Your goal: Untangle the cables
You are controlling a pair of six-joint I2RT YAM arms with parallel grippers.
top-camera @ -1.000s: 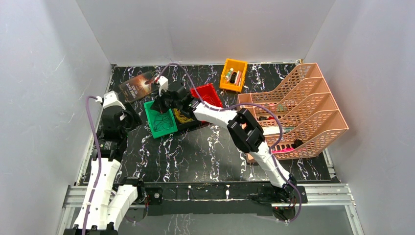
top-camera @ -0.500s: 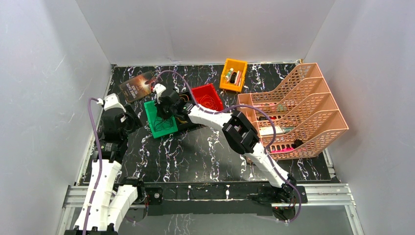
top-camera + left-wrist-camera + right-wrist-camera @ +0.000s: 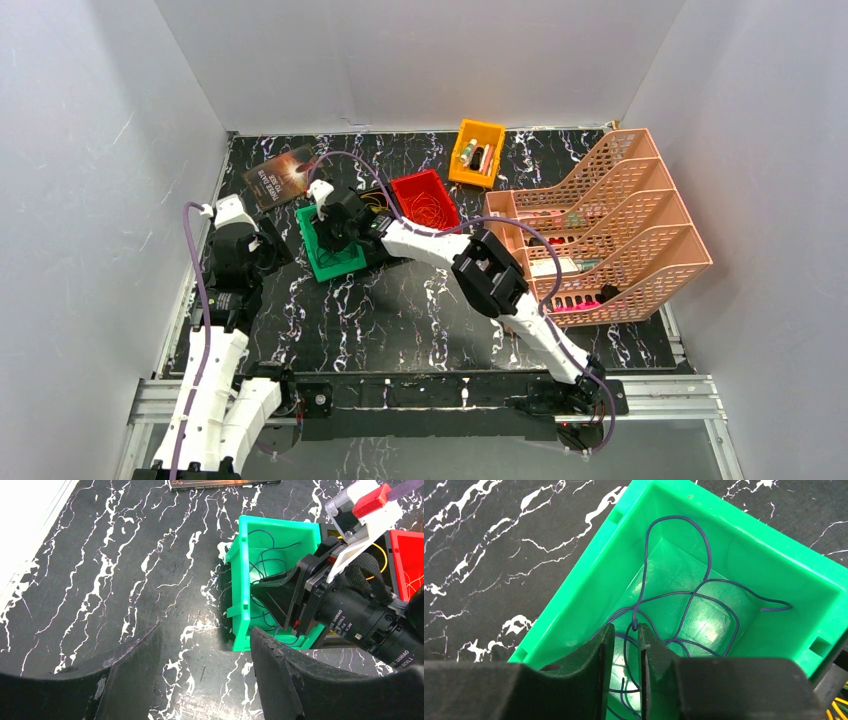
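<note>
A black marbled counter (image 3: 400, 310) carries a peach file rack (image 3: 610, 230) along its right side. The right arm (image 3: 490, 275) stretches across to the far left, and its right hand (image 3: 626, 630) is lowered into a green bin (image 3: 589, 565). A red bin (image 3: 410, 185) sits near the green one, farther back and to the right, with thin orange loops (image 3: 430, 210) inside.

The left hand (image 3: 205, 632) hangs over bare counter just beside the green bin, fingers spread wide and holding nothing.

The right hand's fingers are drawn nearly together, only a slit between them. A purple cable (image 3: 706, 545) lies in loose loops on the green bin's floor, directly under that hand. One strand rises to the slit; whether it is pinched cannot be told.
</note>
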